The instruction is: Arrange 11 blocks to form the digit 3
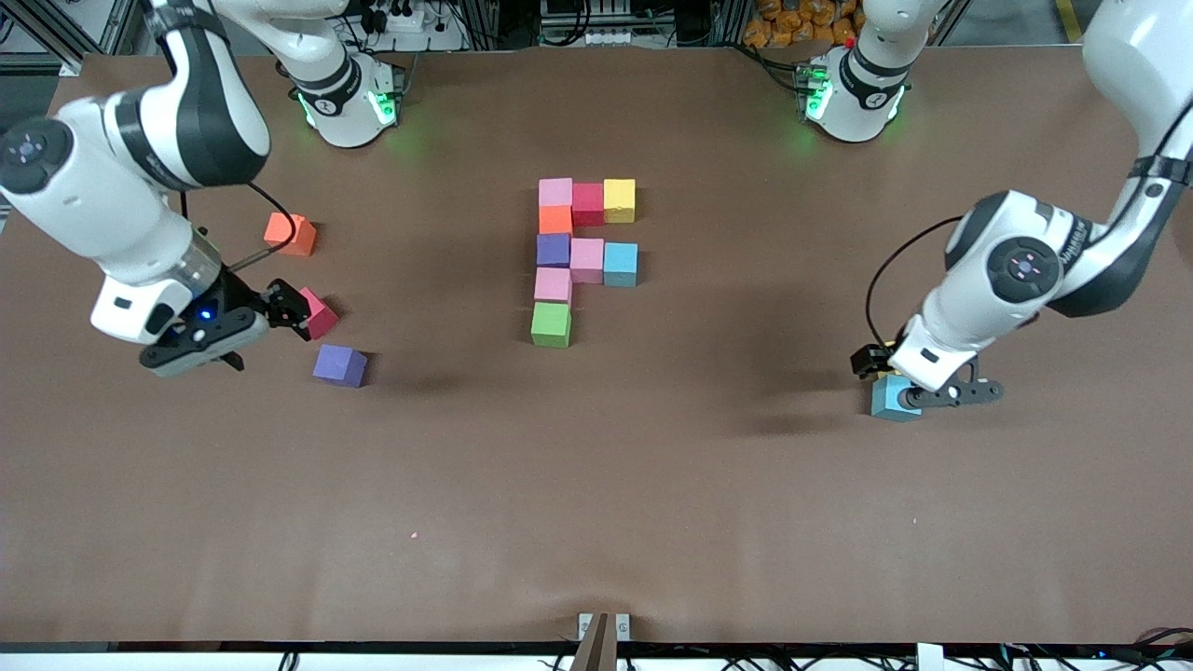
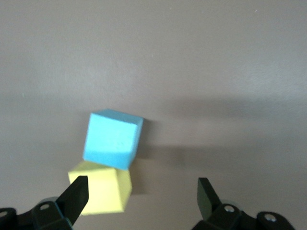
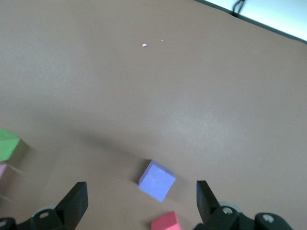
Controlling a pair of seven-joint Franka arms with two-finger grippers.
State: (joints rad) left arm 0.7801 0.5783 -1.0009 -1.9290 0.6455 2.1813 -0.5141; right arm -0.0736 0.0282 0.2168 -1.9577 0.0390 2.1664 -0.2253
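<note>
A partial figure of several blocks lies mid-table: pink (image 1: 555,192), red (image 1: 587,203) and yellow (image 1: 619,199) in a row, with orange (image 1: 555,220), purple (image 1: 553,250), pink (image 1: 553,284) and green (image 1: 551,324) in a column. A pink block (image 1: 586,259) and a light blue block (image 1: 620,264) lie beside the purple one. My left gripper (image 1: 876,365) (image 2: 141,191) is open above a loose light blue block (image 1: 890,401) (image 2: 112,139) that touches a yellow block (image 2: 103,187). My right gripper (image 1: 287,312) (image 3: 141,199) is open over a loose red block (image 1: 320,315) (image 3: 165,223), near a purple block (image 1: 339,364) (image 3: 157,180).
A loose orange block (image 1: 291,234) lies toward the right arm's end, farther from the front camera than the red block. The figure's green block also shows at the edge of the right wrist view (image 3: 7,143). The brown table (image 1: 596,503) is bare toward the front camera.
</note>
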